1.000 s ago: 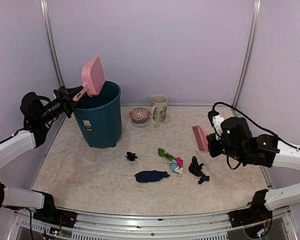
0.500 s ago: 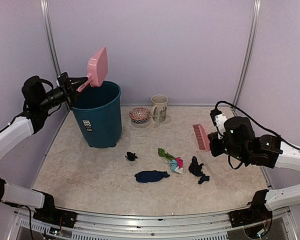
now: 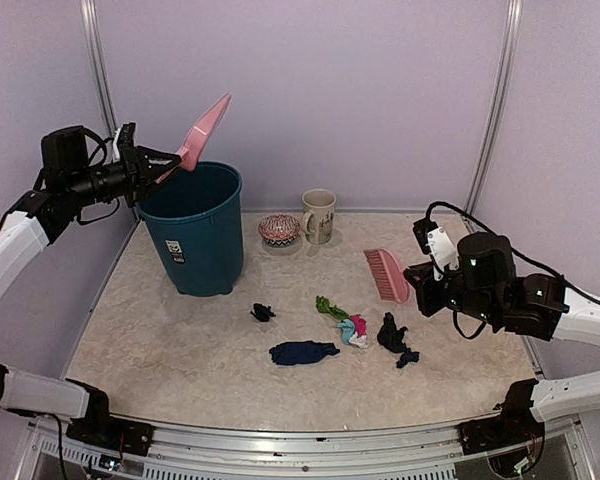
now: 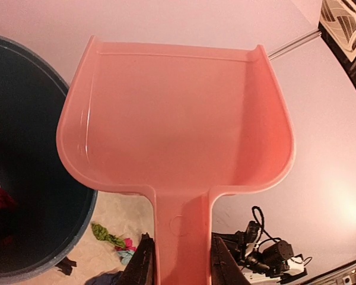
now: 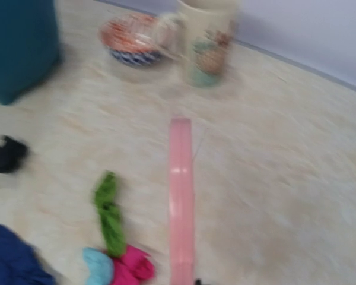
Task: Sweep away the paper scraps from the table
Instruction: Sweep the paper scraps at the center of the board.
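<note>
Currently your left gripper (image 3: 158, 167) is clamped on the handle of the pink dustpan (image 4: 172, 113), which is tilted above the teal bin (image 3: 198, 235). Your right gripper (image 3: 417, 284) is closed on the pink brush (image 3: 385, 273), held over the table (image 3: 160, 340). Note the paper scraps (image 3: 355, 328) lying mid-table, near the brush but not touching it.

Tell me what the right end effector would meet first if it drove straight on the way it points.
Probably the mug, with the held brush touching it first. Only bare table lies between, though depth is unclear.
</note>
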Motion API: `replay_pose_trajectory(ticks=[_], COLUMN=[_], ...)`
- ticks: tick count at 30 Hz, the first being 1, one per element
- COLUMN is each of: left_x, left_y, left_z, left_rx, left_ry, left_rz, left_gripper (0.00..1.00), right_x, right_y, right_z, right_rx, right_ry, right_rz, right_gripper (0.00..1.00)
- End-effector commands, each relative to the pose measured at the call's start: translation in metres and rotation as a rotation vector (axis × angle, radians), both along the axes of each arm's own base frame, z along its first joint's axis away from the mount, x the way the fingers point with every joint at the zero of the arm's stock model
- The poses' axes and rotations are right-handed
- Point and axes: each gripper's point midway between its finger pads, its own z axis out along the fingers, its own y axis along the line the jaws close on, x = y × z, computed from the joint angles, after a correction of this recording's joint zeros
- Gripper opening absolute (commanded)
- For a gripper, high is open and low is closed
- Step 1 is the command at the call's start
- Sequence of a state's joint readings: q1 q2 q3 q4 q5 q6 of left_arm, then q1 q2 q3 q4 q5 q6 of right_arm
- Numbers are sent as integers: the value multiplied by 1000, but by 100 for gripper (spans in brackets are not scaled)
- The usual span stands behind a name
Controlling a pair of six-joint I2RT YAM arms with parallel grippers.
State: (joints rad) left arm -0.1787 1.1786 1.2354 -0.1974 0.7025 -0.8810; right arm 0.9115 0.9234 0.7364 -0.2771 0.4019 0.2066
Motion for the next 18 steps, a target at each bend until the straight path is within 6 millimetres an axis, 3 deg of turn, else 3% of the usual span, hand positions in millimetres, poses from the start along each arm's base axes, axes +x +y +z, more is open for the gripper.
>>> replay_pose_trajectory(ticks=[1, 5, 12, 18], left_x=[-13, -20, -24, -30], left_y=[7, 3, -4, -16], left_z=[6, 3, -14, -23], left_rx=[195, 321, 510, 590], left_ry=[-104, -153, -222, -318], left_rz=[49, 63, 109, 119], left_gripper=[0, 0, 0, 0], right_x=[-7, -17, -31, -46], right_y=[27, 52, 91, 120], right_z=[32, 41, 39, 15], right_rx=[95, 105, -31, -226], right_ry=[-93, -146, -321, -526], right_rz=[165, 320, 605, 875], right_gripper=[0, 0, 0, 0])
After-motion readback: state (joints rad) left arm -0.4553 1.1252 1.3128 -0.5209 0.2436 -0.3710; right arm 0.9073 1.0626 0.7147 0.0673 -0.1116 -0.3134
